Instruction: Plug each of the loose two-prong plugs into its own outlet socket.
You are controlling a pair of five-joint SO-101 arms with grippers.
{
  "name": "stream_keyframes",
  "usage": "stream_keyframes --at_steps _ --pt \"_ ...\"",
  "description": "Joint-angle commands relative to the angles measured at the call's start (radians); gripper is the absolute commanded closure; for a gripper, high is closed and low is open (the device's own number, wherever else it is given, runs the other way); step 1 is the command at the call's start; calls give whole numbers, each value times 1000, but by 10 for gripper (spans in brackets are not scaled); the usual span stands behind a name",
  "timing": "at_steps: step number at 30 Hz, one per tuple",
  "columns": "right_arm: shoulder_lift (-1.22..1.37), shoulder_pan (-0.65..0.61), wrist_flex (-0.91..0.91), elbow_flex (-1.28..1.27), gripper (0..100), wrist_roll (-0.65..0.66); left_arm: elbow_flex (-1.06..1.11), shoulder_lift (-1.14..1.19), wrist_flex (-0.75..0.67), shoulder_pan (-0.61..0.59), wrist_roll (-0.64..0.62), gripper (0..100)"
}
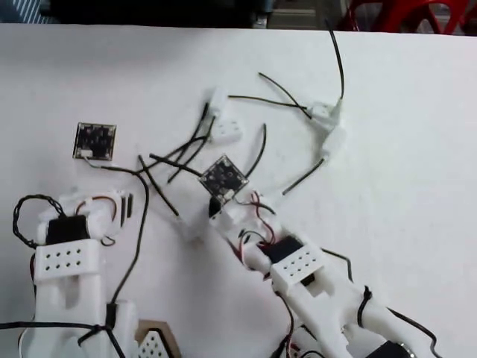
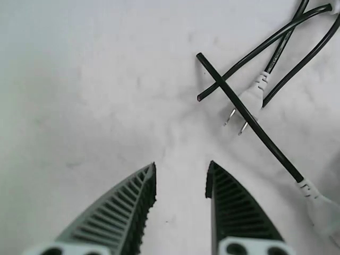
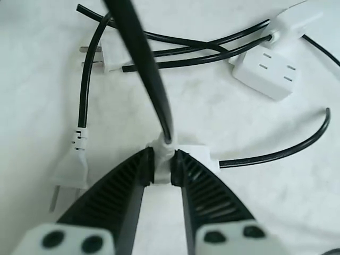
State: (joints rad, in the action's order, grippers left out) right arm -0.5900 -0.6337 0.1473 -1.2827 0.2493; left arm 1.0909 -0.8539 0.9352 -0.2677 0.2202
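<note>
R hand (image 3: 162, 159) is clamped on a white plug (image 3: 162, 146), pinched at the narrow end where its black cord (image 3: 143, 58) leaves. Prongs are hidden, so can't tell which way they face. A white block (image 3: 197, 154) sits touching the plug just past the fingertips; can't tell if it's part of the same piece.

Risk 1: the grip is thin, at the tips only. A sideways push on insertion could make the plug pivot btwn the pads or pop out.

Risk 2: the held cord rises and runs out ahead of the hand to a loose end. Any forward reach may snag it and drag the plug off line.

Further ahead of the hand, several black cords cross the path to the outlet socket (image 3: 265, 71), which lies well apart. Another loose plug (image 3: 70, 167) lies near the hand to one side, and a third (image 3: 106, 58) farther out w/ prongs bare. Sweeping through could snag those cords and shift everything.

Risk 3: the socket lies free on the counter (image 2: 79, 79), nothing bracing it, so it will prob. slide away when pushed.

L hand (image 2: 180, 180) is spread apart, holding nothing, over bare counter; a plug (image 2: 251, 100) lies ahead of it w/ a cord across it.
</note>
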Motion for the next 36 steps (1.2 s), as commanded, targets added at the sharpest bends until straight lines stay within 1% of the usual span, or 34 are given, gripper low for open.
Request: stream_keyframes --at_steps 1,19,26,36 --pt "-24 13 -59 -8 981 -9 -5 -27 -23 -10 2 835" --pt "-16 5 -62 -86 981 -3 -5 -27 -23 -10 2 835" --pt "-15 -64 1 -84 981 -2 -5 -27 -23 -10 2 835" --pt "-15 -44 -5 -84 981 -2 -5 -27 -23 -10 2 835"
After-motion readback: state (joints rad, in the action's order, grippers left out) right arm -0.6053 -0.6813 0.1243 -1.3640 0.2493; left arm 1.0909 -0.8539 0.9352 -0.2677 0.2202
